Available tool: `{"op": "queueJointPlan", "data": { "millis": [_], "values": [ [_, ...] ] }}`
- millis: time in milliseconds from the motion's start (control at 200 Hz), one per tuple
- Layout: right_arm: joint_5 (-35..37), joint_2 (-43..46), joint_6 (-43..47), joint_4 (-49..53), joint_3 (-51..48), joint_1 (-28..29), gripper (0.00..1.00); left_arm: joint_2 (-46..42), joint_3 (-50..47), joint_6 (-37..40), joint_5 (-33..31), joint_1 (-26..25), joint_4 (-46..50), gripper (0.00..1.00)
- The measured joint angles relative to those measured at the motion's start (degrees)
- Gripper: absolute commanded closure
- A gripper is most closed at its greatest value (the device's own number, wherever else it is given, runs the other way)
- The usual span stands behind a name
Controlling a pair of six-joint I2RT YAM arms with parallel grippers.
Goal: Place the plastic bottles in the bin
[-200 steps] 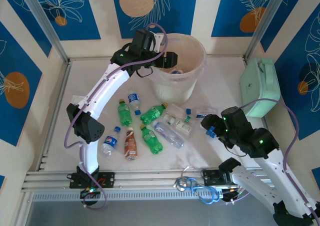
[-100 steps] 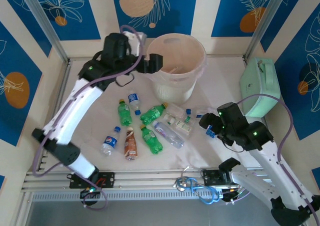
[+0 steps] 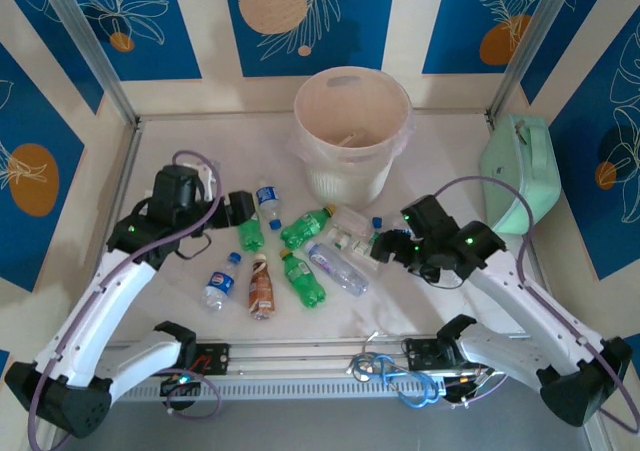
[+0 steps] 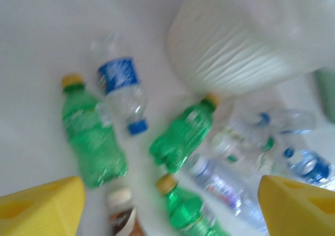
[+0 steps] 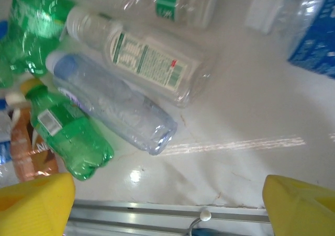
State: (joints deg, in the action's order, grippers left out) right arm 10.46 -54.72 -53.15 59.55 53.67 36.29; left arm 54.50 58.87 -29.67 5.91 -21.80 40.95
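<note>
A: Where did the left gripper go?
B: It was up at the round pale pink plastic bin a second ago. Now it has come back down to the small green and clear plastic bottles on the white table.
A: Is it holding 1?
B: No. Its yellow fingers are spread wide with nothing between them, over a green bottle with a yellow cap.
A: And the right gripper?
B: It slid closer to the pile — spread wide too, empty. About 10 bottles lie outside the bin, so I think each arm grabs another next.
</note>
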Motion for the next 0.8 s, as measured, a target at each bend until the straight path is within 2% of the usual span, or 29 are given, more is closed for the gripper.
{"op": "queueJointPlan", "data": {
  "millis": [105, 250, 430, 615, 705, 800],
  "values": [
    [1.22, -3.91, -0.76, -0.92, 0.57, 6.40, 0.08, -1.68, -3.61, -1.20, -2.05, 0.07, 4.00, 0.20],
    [2.91, -9.94, -2.99, -3.58, 2.80, 14.16, 0.09, -3.13, -6.99, -1.81, -5.70, 0.04, 8.28, 0.17],
    [4.85, -20.50, -5.70, -6.21, 10.95, 22.67, 0.10, -3.45, -11.67, -2.69, -8.20, 0.07, 10.54, 0.16],
    [4.09, -31.65, -5.79, -8.72, 21.07, 27.23, 0.14, -3.26, -13.16, -5.95, -10.80, 0.20, 10.29, 0.18],
    [1.88, -37.94, -5.07, -8.92, 26.38, 28.04, 0.18, -2.93, -13.16, -8.13, -12.35, 0.59, 9.90, 0.18],
    [-0.74, -44.85, -3.30, -8.68, 31.82, 28.96, 0.18, -3.02, -13.16, -10.62, -13.46, 1.44, 9.01, 0.18]
  ]
}}
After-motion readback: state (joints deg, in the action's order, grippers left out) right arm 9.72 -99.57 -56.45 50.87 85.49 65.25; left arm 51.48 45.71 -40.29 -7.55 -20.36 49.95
